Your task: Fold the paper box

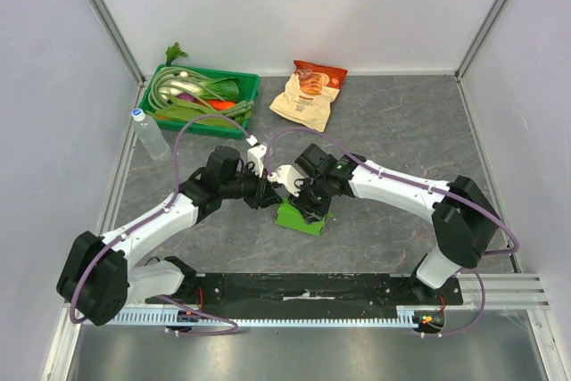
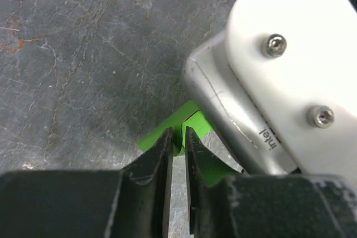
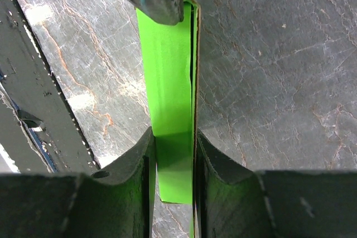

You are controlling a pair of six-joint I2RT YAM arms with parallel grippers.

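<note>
Right wrist camera (image 2: 279,76) tight beside left jaws

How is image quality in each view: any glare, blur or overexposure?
Top view: evenly lit, sharp, soft shadows. Left wrist view: left pincer slightly soft close up, grey marbled table sharp. Right wrist view: lime-green cardboard box vividly bright, pale glare spots on table.

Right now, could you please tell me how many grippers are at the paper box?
2. The left gripper straddles one end of the paper box; the right gripper clamps the opposite end. Neither is hidden.
</note>
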